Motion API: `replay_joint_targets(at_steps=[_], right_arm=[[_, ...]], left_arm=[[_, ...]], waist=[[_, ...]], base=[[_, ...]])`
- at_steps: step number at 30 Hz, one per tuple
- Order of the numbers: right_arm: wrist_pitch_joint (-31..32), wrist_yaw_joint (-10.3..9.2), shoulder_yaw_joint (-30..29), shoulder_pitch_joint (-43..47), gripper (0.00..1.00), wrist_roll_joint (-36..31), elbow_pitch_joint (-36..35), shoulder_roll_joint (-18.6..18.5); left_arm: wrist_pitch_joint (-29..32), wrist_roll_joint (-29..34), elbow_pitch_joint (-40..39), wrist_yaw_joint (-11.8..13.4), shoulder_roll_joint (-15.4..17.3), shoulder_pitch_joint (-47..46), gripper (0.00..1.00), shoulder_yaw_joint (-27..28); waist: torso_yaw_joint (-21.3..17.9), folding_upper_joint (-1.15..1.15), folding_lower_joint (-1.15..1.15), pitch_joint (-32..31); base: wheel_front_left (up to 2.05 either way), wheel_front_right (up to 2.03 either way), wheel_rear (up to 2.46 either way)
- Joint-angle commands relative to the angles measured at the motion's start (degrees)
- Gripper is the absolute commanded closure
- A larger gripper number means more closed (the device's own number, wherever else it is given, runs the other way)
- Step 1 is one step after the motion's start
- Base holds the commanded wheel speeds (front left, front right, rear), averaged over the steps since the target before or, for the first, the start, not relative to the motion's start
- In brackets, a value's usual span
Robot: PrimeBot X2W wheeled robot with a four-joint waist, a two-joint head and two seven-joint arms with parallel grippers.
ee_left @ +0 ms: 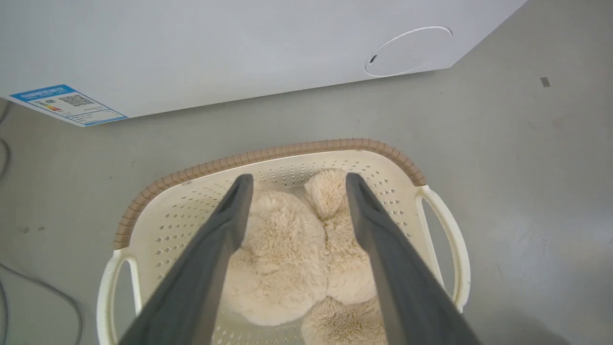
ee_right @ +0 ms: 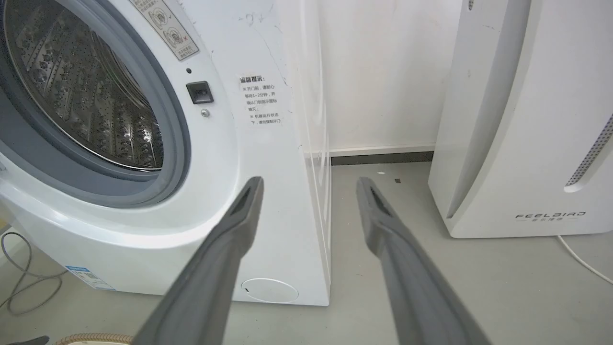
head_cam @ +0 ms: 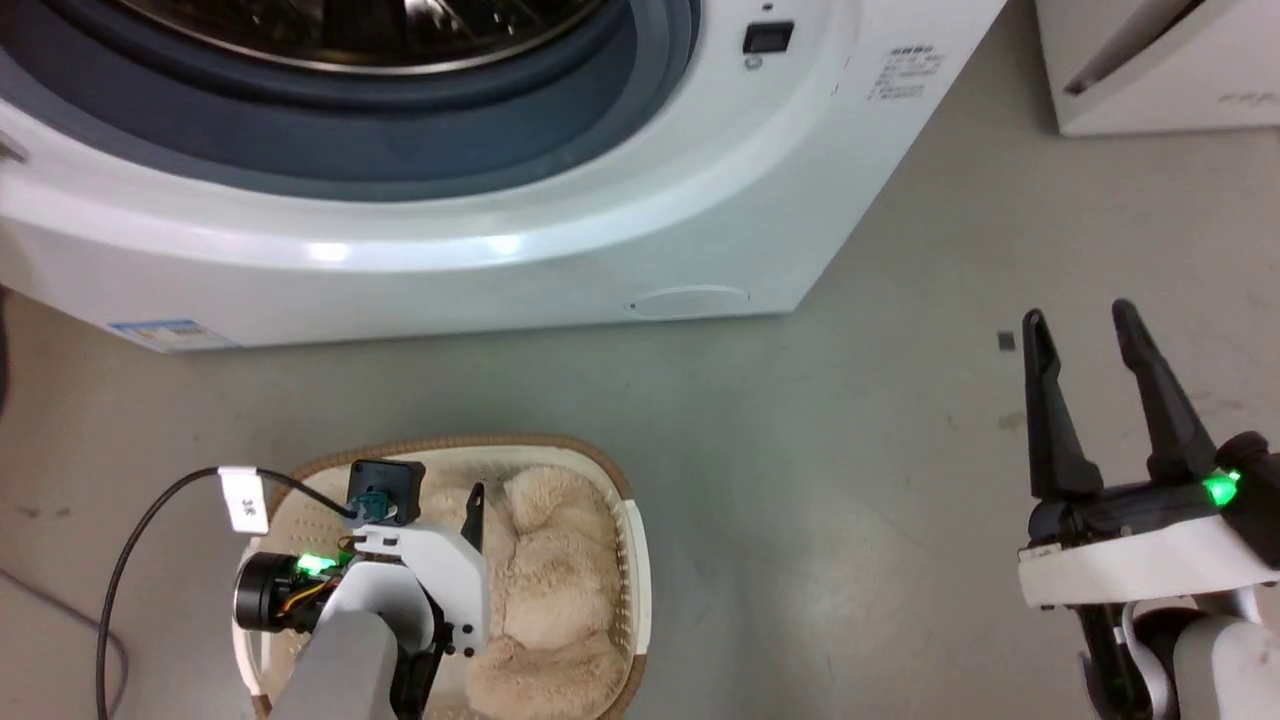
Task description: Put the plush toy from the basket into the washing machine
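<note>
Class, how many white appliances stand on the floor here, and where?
2. The washing machine stands just beyond the basket; the FEELBIRD appliance stands apart to its right. More may lie outside these views.

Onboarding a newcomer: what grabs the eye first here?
The washing machine, porthole open and steel drum gleaming, spans the top of the head view. On the floor before it, the cream plush toy lies in the basket, the left gripper open above it. The right gripper hangs open to the right.
</note>
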Motion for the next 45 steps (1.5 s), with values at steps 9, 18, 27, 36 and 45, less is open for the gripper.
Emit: replay_joint_targets(at_steps=[9,18,27,36,45], right_arm=[[-1.5,-0.02,-0.1,-3.4,0.00,1.5,-2.1,0.0],[-2.5,-0.02,-0.1,-5.3,0.00,2.6,-3.7,0.0],[-3.6,-0.03,-0.1,-7.1,0.00,3.9,-5.2,0.0],[-4.7,-0.03,0.0,-8.9,0.00,5.0,-6.1,0.0],[-5.9,-0.04,-0.2,-11.1,0.00,6.7,-7.0,0.0]], left_arm=[[3.4,-1.8,6.1,-0.5,1.4,-5.1,0.00,-1.9],[5.7,-3.8,11.4,-0.6,2.4,-9.9,0.00,-3.0],[7.1,-5.6,16.7,-0.4,3.9,-14.0,0.00,-4.4],[7.3,-8.7,22.0,-0.3,4.4,-18.0,0.00,-4.7],[8.3,-10.2,27.9,-1.5,5.3,-21.9,1.00,-7.3]], waist=[[-0.4,0.00,-0.01,7.6],[-1.0,0.00,-0.01,13.5],[-1.7,0.00,-0.01,18.7],[-2.3,0.00,-0.01,23.1],[-3.2,0.00,-0.01,26.5]], base=[[0.00,0.00,0.00],[0.00,0.00,0.00],[0.00,0.00,0.00],[0.00,0.00,0.00],[0.00,0.00,0.00]])
